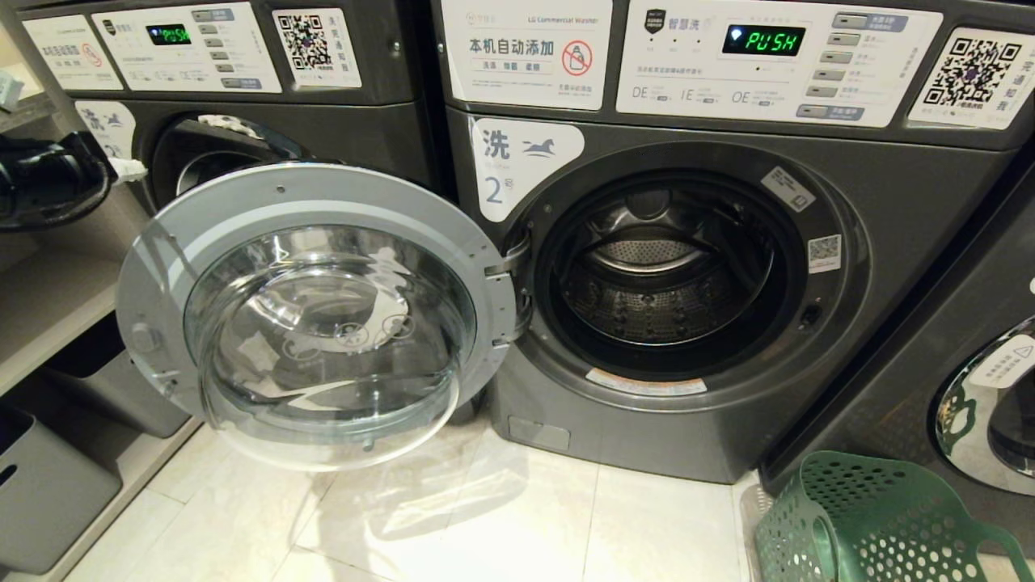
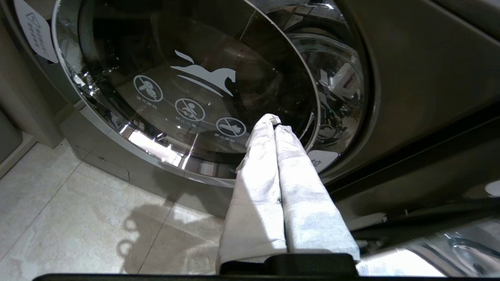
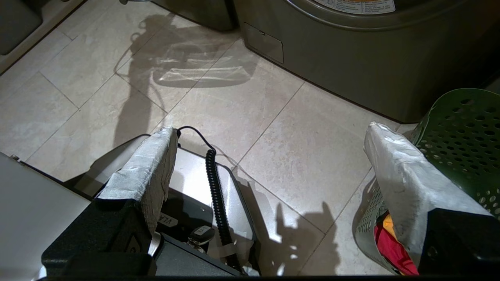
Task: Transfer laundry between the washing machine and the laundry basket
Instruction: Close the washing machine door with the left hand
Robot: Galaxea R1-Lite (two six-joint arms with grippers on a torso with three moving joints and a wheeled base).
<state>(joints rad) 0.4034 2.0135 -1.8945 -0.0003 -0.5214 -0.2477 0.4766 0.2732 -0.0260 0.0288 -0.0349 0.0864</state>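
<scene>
The washing machine [image 1: 728, 420] marked "2" stands with its round glass door [image 1: 315, 315] swung wide to the left. Its drum [image 1: 655, 275] looks empty. The green laundry basket [image 1: 873, 517] sits on the floor at the lower right. In the right wrist view it [image 3: 461, 128] holds the laundry [image 3: 390, 246], a magenta-red piece with yellow-orange on top. My right gripper [image 3: 271, 130] hangs open over the tiles beside the basket, holding nothing. My left gripper [image 2: 276, 124] is shut and empty, pointing at the closed glass door [image 2: 187, 78] of the neighbouring machine; it shows at the far left [image 1: 129, 170].
The machine marked "3" [image 1: 242, 65] stands left, partly behind the open door. A third machine [image 1: 970, 364] stands right, behind the basket. Grey storage bins [image 1: 48, 493] sit under shelves [image 1: 48, 299] at the left. My own base [image 3: 203, 187] lies below the right gripper.
</scene>
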